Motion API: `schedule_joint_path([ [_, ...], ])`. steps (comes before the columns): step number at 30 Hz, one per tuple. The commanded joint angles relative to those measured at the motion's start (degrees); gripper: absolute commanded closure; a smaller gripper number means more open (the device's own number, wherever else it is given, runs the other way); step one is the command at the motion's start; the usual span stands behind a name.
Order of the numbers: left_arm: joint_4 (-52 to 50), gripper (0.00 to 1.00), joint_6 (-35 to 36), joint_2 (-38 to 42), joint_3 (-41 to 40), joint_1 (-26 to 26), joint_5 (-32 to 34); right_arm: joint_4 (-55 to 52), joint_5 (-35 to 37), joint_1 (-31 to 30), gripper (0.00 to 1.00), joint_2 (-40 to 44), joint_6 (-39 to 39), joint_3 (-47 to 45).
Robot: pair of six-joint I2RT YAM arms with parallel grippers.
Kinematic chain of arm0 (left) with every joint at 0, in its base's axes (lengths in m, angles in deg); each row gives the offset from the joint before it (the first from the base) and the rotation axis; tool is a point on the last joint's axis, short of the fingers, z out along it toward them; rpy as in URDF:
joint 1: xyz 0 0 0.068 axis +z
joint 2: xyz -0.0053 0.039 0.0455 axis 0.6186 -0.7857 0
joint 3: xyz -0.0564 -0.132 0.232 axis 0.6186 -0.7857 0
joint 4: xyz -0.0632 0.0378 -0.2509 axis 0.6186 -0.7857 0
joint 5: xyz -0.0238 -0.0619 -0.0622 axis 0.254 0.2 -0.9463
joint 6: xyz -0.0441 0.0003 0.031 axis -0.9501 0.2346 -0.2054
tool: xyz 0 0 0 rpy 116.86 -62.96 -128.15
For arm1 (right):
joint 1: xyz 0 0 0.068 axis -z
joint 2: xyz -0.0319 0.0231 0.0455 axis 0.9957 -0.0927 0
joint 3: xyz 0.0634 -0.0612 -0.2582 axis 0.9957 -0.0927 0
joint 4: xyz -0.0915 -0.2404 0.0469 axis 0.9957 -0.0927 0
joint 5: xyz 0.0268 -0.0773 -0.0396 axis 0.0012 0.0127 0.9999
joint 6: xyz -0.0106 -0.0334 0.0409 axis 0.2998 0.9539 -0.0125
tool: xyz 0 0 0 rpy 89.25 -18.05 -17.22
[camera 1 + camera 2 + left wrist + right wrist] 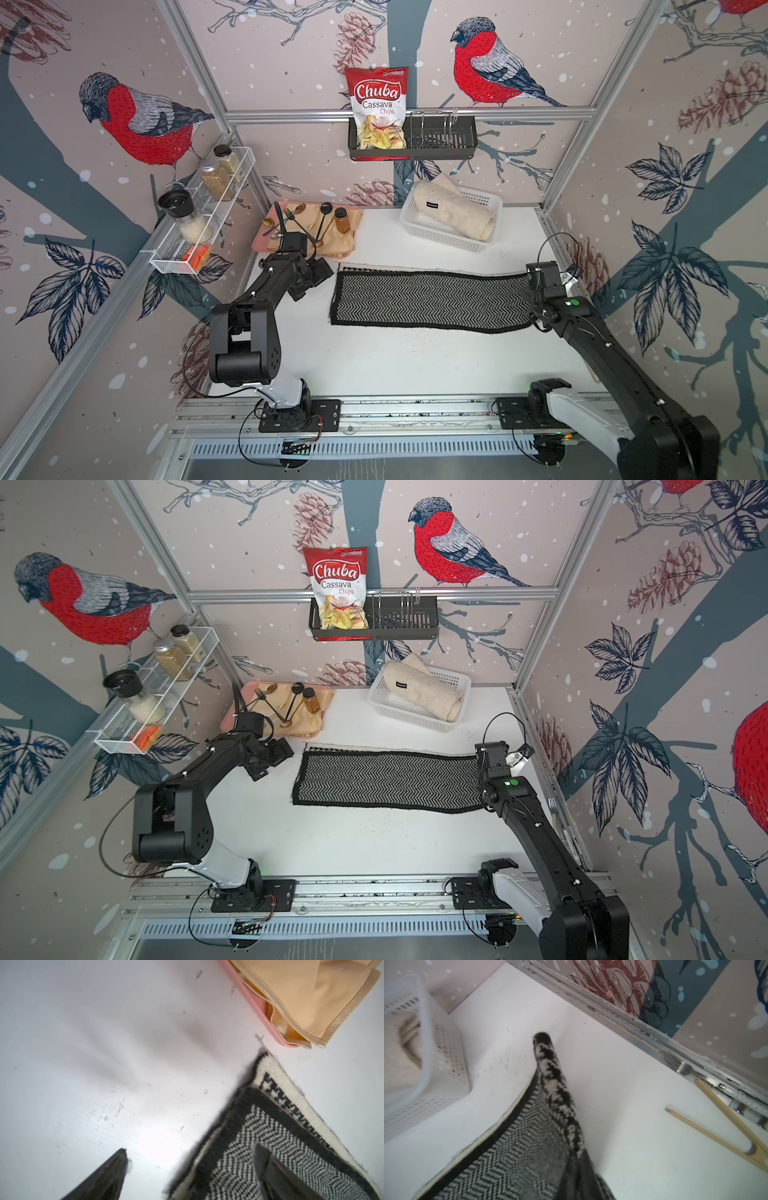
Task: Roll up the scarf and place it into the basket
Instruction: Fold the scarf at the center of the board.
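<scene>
The scarf (428, 301) lies spread flat on the white table, a little way out from the front wall of the basket (436, 235), on the side toward the arms' bases. It looks a soft, light knit, herringbone with a dark border. I'd expect it to droop and fold wherever it's lifted rather than move as one piece. So a roll wants starting from a short end and keeping snug, or it will slacken. The right gripper (578, 1169) has its jaws together on the short end that reaches out past the basket on the right arm's side, and the right wrist view shows that edge drawn up into a ridge. The left gripper (191, 1150) is at the opposite short end with jaws apart, one finger over the knit and one over bare table, gripping nothing. A cream roll of cloth (457, 208) already fills much of the basket, so the finished roll had better be compact.
</scene>
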Motion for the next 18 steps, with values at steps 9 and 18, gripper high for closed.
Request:
schedule_joint_path([
  [9,-5.74,0.03,3.53,5.61,3.83,4.22,-0.09,19.51,-18.96,-30.45,1.00,-22.95,1.37,14.76],
  [18,-7.85,0.03,6.02,8.07,4.64,9.38,0.52,21.69,-27.33,-40.00,1.00,-52.32,0.28,39.19],
])
